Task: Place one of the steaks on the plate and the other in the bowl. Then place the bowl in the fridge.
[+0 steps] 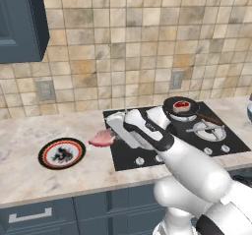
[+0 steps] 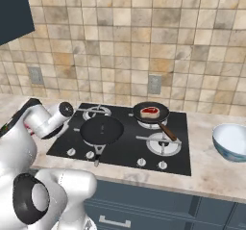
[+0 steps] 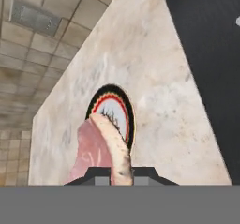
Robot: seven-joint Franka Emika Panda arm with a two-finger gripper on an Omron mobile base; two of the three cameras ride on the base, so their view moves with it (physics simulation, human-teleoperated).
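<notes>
Pink steak is pinched between the nearly closed fingers, held above the counter. Just past the fingers lies the plate. Another steak is seen in a pan, far behind the fingers.

Steak clamped edge-on between the dark finger tips, overlapping the near rim of the plate on the pale counter; contact with the plate unclear.
</notes>
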